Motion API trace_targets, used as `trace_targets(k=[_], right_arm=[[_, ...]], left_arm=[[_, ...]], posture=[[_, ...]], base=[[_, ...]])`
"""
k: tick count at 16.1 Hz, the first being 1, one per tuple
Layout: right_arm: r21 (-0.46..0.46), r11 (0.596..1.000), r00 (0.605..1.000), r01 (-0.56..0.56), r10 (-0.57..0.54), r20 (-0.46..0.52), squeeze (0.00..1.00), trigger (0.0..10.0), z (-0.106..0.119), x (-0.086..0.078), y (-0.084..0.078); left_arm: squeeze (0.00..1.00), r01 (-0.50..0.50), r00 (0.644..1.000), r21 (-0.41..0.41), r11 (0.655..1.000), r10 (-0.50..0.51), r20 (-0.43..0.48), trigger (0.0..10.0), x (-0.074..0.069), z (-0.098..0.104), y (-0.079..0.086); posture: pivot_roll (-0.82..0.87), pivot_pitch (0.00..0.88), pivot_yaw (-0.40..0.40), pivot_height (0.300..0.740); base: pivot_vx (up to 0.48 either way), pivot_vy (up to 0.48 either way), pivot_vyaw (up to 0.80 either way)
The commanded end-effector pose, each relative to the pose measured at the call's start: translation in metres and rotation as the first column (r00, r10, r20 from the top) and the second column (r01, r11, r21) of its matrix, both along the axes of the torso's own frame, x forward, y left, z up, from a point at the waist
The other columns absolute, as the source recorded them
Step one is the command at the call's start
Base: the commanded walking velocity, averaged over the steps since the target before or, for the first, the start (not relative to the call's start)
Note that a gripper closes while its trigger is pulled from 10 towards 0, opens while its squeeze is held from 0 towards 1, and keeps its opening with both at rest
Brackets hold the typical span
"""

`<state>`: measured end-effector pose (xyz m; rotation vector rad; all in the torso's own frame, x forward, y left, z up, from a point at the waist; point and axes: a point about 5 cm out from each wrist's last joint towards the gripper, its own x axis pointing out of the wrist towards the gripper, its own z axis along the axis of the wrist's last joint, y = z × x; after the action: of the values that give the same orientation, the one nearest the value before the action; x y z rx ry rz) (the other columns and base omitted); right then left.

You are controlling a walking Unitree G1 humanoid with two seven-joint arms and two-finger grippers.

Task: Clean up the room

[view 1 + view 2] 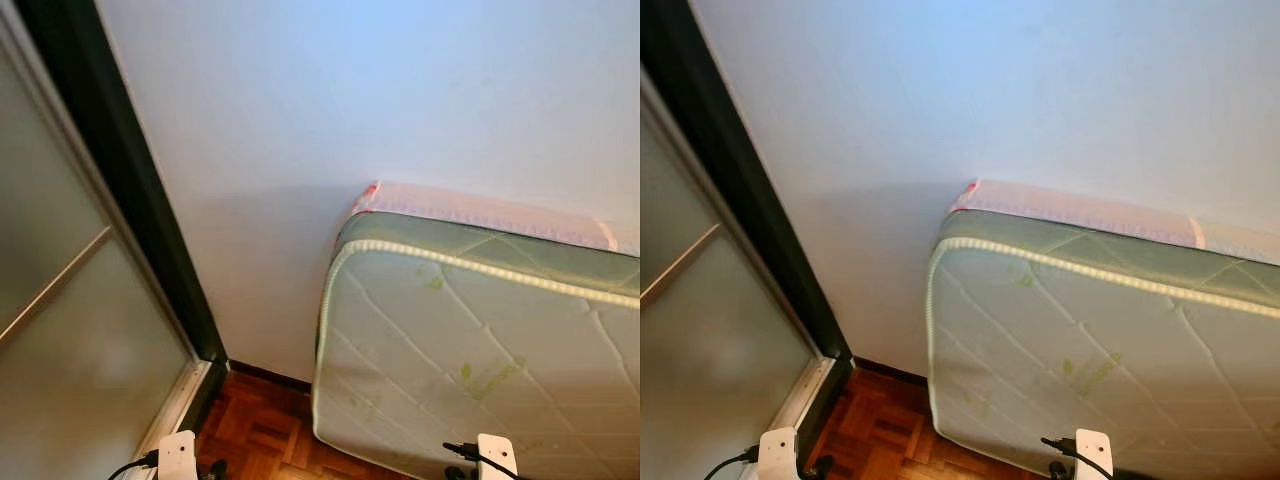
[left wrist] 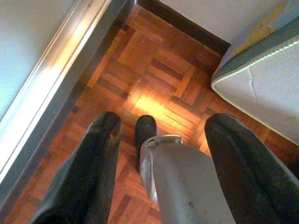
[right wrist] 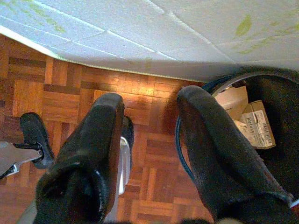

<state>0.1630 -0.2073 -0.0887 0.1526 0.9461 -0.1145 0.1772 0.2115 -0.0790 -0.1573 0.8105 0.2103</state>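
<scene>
Both arms hang at my sides and point down at the parquet floor (image 2: 154,74). My left gripper (image 2: 163,123) is open with nothing between its fingers; beyond them are my own grey leg (image 2: 182,177) and black foot (image 2: 145,130). My right gripper (image 3: 150,98) is open too and holds nothing. Beside its far finger stands a round black bin (image 3: 280,98) with small cardboard cartons (image 3: 256,125) inside. The white tops of both wrists (image 1: 178,455) (image 1: 497,455) show at the lower edge of the eye views.
A pale green quilted mattress (image 1: 480,360) leans on edge against the white wall (image 1: 350,100), straight ahead and to my right. A frosted sliding door (image 1: 70,340) with a dark frame (image 1: 130,190) and metal track (image 2: 51,88) runs along my left.
</scene>
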Motion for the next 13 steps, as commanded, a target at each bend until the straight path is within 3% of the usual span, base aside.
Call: trace_targets(k=[1,13], right_arm=[[0.088,0.984,0.985,0.158,-0.163,0.063,0.0,10.0,0.0136,0.0308,-0.0016],[0.099,0.983,0.985,0.155,-0.162,0.066,0.0,10.0,0.0159,0.0361,0.0]], left_arm=[[0.0,0.353,0.93,0.044,0.934,-0.346,-0.125,10.0,0.023,0.0079,-0.0025],[0.0,0.349,0.932,0.046,0.936,-0.342,-0.121,10.0,0.0225,0.0076,-0.0035]], posture=[[-0.02,0.0,0.012,0.74],[-0.02,0.0,0.009,0.74]], base=[[-0.251,0.0,0.0],[-0.244,0.0,0.0]])
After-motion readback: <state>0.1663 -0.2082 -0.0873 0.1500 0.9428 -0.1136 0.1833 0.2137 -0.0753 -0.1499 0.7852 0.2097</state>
